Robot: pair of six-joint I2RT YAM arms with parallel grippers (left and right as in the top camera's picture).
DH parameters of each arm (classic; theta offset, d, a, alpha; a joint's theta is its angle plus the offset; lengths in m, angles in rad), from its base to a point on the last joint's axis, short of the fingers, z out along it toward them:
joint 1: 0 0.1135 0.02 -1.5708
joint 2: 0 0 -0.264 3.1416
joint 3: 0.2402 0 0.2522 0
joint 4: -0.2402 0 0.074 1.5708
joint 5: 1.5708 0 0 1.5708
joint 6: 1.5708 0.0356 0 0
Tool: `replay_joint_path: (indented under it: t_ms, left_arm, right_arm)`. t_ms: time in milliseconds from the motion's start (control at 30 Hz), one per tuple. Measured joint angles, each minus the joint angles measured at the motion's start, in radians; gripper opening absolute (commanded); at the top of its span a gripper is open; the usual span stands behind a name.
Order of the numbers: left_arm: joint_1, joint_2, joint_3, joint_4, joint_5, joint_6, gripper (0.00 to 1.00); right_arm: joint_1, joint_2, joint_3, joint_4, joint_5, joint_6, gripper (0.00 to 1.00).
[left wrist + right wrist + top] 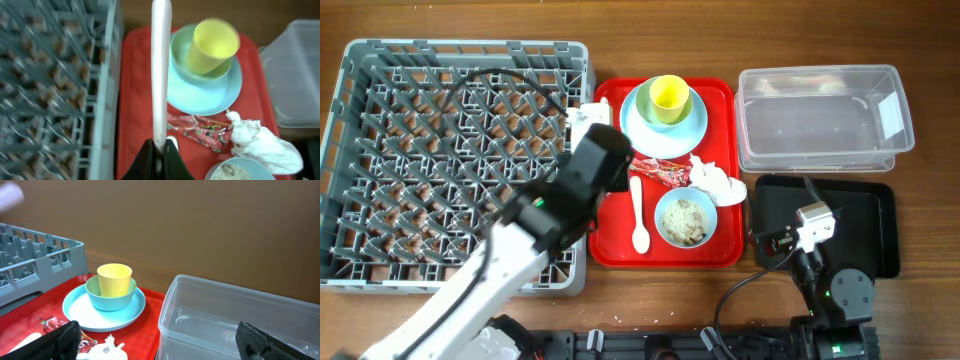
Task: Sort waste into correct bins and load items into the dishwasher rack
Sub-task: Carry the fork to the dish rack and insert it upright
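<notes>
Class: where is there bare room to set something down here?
Inside the clear tub; the right half of the black tray; the table in front of the red tray. Crowded: wrapper, napkin, spoon and bowl in front of the plate.

The overhead view looks straight down on the whole surface. The left wrist view peers steeply down, close; the right wrist view looks low and level. All share the yellow-green cup.

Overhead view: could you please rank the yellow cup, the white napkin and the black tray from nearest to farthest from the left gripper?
1. Yellow cup, just right of the left gripper.
2. White napkin, on the red tray's right side.
3. Black tray, far right.
</notes>
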Motion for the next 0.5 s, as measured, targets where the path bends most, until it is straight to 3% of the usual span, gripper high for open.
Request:
replay_joint_path:
  t_ms: [200,333,500]
  left_arm:
    - [0.133,-0.041,0.0,-0.004,-0.032,0.149,0.04]
    - [0.259,0.039,0.0,-0.013,-0.006,0.209,0.04]
    - [0.314,0.167,0.0,-0.025,0.086,0.254,0.04]
  right_arm:
    - [0.0,0.0,0.0,0.0,0.0,0.0,1.0]
    - [0.0,0.0,0.0,0.0,0.0,0.0,1.0]
    - [0.0,0.0,0.0,0.0,0.0,0.0,1.0]
